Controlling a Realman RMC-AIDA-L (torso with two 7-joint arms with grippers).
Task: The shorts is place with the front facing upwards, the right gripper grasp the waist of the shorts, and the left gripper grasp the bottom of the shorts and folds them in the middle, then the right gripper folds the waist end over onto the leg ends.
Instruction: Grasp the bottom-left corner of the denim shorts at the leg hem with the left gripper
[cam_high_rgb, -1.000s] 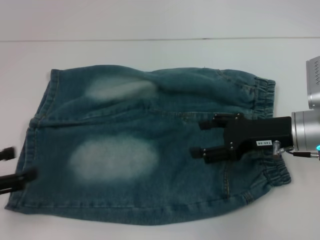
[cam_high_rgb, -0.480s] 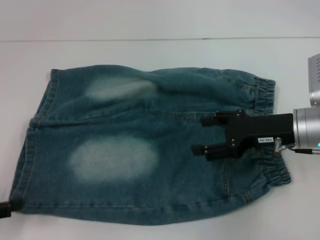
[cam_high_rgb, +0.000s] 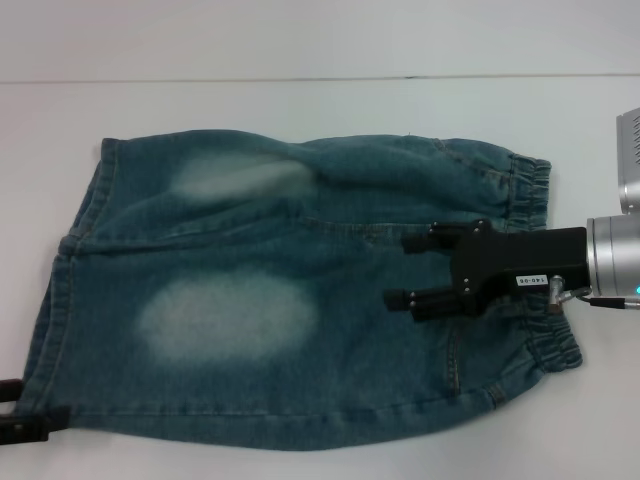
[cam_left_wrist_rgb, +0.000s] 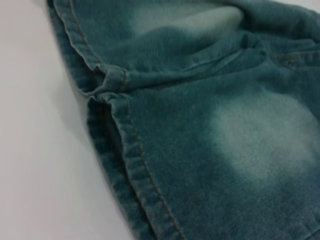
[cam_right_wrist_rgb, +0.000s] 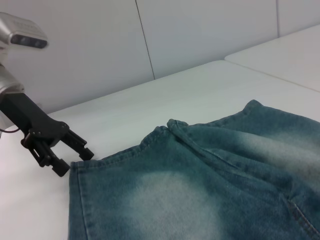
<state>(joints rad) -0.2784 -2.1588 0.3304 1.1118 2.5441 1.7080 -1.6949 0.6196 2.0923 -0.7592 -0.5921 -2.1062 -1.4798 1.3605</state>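
Faded denim shorts lie flat on a white table, waistband toward the robot's right. The right gripper hovers over the waist, fingers parted, empty, its white label unreadable. The left gripper, fingers apart, sits at the leg hem.

Faded, matt denim shorts with stitched hems lie on a smooth white counter; matt black right pincer.
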